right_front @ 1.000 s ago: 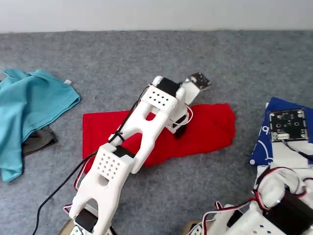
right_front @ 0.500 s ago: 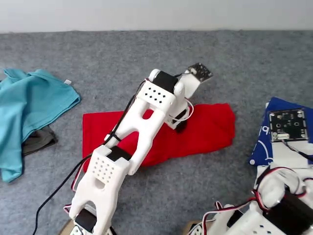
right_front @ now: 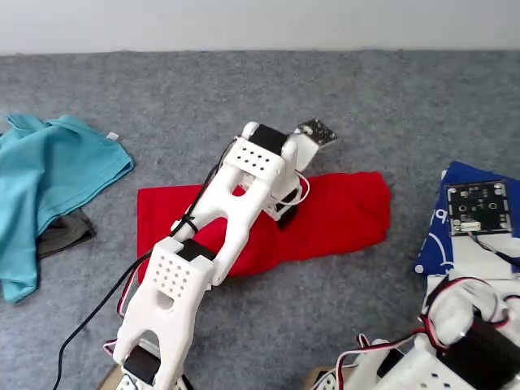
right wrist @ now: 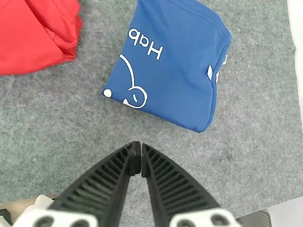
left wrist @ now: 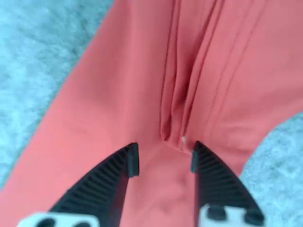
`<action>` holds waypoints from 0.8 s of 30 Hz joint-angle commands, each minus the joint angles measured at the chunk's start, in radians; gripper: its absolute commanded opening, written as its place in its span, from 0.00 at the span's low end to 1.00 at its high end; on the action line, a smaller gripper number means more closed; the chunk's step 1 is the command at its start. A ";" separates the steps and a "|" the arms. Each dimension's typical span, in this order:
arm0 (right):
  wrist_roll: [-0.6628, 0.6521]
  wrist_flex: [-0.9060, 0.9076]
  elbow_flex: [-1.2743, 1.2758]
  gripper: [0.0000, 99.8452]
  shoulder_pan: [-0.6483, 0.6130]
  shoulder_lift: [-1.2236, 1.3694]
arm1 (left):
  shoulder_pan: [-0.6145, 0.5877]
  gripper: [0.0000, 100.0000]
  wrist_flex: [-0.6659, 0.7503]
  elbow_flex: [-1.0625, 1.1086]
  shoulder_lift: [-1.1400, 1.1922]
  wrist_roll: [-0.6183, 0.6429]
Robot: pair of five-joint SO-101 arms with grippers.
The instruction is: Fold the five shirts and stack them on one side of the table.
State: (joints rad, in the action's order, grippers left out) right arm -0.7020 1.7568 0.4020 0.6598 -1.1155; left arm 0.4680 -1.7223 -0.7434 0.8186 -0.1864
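The left gripper (left wrist: 163,158) hangs low over the red cotton shirt (left wrist: 118,94) with its black jaws parted. A bunched crease of cloth lies right ahead of its tips, and the shirt spreads out beneath it on the grey felt table (right_front: 244,89). The right gripper (right wrist: 138,153) has its jaws pressed together over bare felt. Just beyond its tips lies the folded blue shirt with white print (right wrist: 175,66). Well away on the left gripper's far side, a crumpled teal shirt (right_front: 49,171) lies over a dark grey garment (right_front: 63,234).

grey felt mat (right_front: 244,97), white wall (right_front: 260,24) behind
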 commanded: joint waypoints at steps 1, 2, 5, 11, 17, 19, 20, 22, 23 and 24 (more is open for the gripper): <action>0.000 0.039 0.000 0.01 0.012 -0.008 | -0.026 0.18 -0.034 -0.070 -0.103 0.068; 0.000 0.039 0.000 0.01 0.012 -0.008 | -0.038 0.18 -0.034 -0.064 -0.137 0.094; 0.000 0.039 0.000 0.01 0.012 -0.008 | -0.087 0.18 -0.034 0.002 -0.244 0.152; -0.005 0.039 0.000 0.01 0.012 -0.008 | -0.249 0.21 -0.031 0.294 -0.485 0.241; -0.006 0.039 0.000 0.01 0.010 -0.005 | -0.420 0.24 -0.012 0.533 -0.713 0.267; -0.006 0.039 0.000 0.01 0.008 -0.004 | -0.476 0.24 0.005 0.610 -0.766 0.265; -0.006 0.039 0.000 0.01 0.007 -0.004 | -0.500 0.24 0.020 0.653 -0.783 0.264; -0.006 0.039 0.000 0.01 0.007 -0.004 | -0.551 0.24 0.055 0.739 -0.804 0.239; -0.006 0.039 0.000 0.01 0.007 -0.005 | -0.574 0.24 0.081 0.783 -0.813 0.233; -0.006 0.039 0.000 0.01 0.007 -0.007 | -0.603 0.24 0.110 0.828 -0.821 0.229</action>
State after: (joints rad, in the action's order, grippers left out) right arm -0.7020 1.7568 0.4020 0.6598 -1.1155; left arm -0.0690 -1.6717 -0.0038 0.0637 0.0591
